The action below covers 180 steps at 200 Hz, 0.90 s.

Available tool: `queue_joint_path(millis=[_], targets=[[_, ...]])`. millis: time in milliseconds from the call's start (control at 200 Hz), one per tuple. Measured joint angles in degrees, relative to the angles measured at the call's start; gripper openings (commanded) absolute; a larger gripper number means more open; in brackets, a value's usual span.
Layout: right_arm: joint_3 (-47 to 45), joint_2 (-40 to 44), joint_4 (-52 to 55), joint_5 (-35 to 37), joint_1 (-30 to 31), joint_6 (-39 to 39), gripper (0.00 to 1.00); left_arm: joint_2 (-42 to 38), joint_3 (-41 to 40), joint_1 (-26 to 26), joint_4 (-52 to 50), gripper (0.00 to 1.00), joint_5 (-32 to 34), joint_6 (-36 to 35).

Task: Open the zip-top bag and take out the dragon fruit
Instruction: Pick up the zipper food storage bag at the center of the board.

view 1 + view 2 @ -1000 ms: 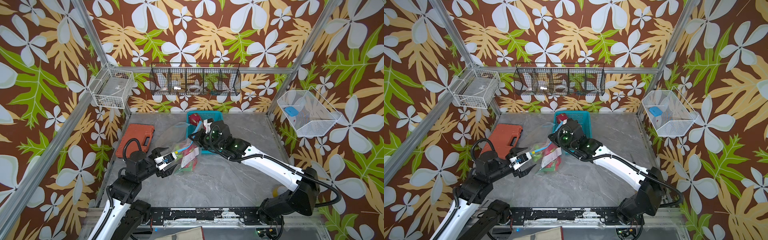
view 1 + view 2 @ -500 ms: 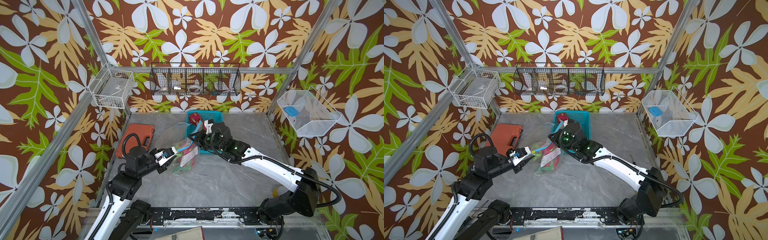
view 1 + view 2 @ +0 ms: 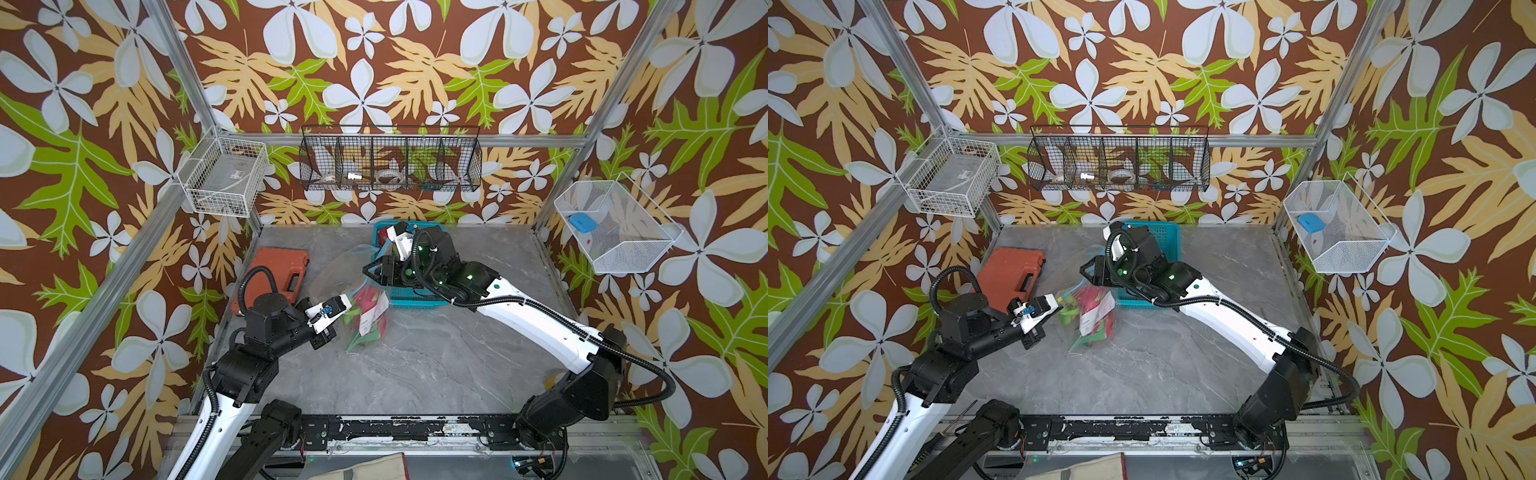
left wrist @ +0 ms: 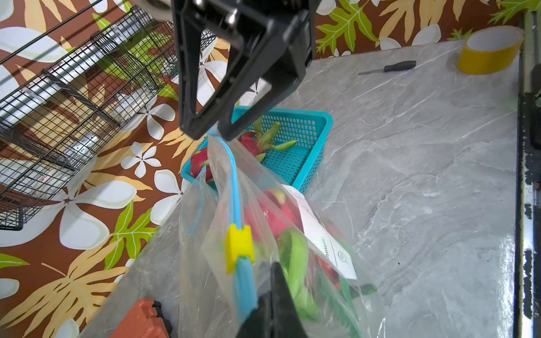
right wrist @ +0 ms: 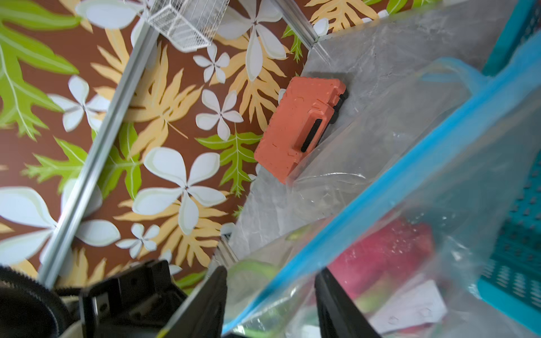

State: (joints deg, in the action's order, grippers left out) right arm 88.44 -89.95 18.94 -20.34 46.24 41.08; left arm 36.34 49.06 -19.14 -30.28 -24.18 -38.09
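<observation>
the dragon fruit (image 4: 272, 216) is in two places: red-pink pieces with green scales lie inside the zip-top bag (image 3: 365, 316), and at least two more sit in the teal basket (image 4: 316, 131). on the robot's side of the basket the bench (image 3: 436, 365) is mostly bare, with only a tape roll (image 4: 489, 49) and a screwdriver (image 4: 386, 68) well apart from the basket, so there is room to swing. the bag stands just beside the basket's near corner, on the side toward the orange case (image 3: 282, 274). the left gripper (image 3: 343, 303) is clamped narrow on the bag's blue zip strip (image 4: 234, 175), just beside the yellow slider (image 4: 238, 247). higher, over the basket's edge, the right gripper (image 4: 215, 133) has its jaws part-way apart with the strip running between them, which looks like no firm hold. past the slider the two strips part, so the mouth seems open and the step in hand reads as fetching the next fruit. that calls for the right gripper to dip into the mouth while the left holds the rim up. the basket wall and slack film crowd that entry.
</observation>
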Motion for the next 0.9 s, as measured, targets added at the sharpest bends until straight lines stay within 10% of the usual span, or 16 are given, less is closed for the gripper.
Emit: queue_joint_path(millis=[375,901], targets=[[-23.1,25.9,-6.4,-5.9,-0.2,-54.2,0.90,6.2,10.2,0.0,-12.7,0.00,-2.2,-2.9],[19.5,-10.0,16.4,-26.4,-0.9,-91.1,0.84,6.5,16.6,0.0,-21.4,0.00,0.2,-10.0]])
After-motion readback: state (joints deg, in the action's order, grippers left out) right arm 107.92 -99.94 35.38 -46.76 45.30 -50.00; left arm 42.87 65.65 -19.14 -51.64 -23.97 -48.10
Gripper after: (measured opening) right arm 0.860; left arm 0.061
